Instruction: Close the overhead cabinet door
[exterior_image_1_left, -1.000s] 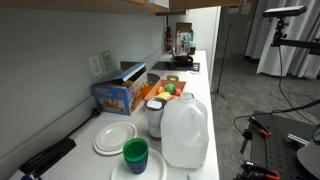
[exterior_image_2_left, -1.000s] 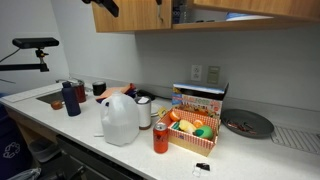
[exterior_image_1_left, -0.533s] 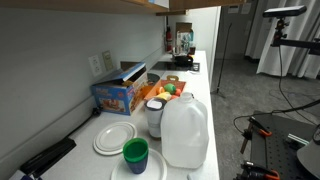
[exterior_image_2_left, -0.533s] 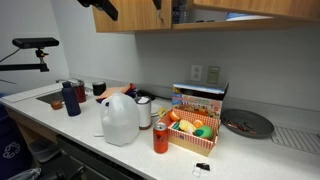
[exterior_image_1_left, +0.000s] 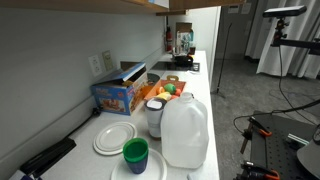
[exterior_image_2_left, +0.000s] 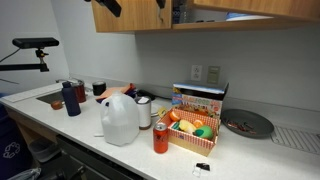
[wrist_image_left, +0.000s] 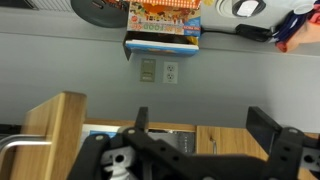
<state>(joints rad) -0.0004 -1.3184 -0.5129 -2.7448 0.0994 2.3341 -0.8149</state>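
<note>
The overhead cabinet door is a tan wood panel at the top of an exterior view, standing ajar beside a dark gap into the cabinet. The wrist view is upside down. There the door is at the lower left with a metal handle at its edge. My gripper is open and empty. Its dark fingers frame the cabinet opening and a closed wood front. It touches nothing that I can see. Only dark parts of my arm show at the top edge.
On the counter are a milk jug, a red can, a box of toy food, a dark plate and bottles near the sink. Plates and a green cup stand at the near end.
Almost nothing differs. The dark arm part at the top of the exterior view has shifted very slightly. The door and the things on the counter have not moved.
</note>
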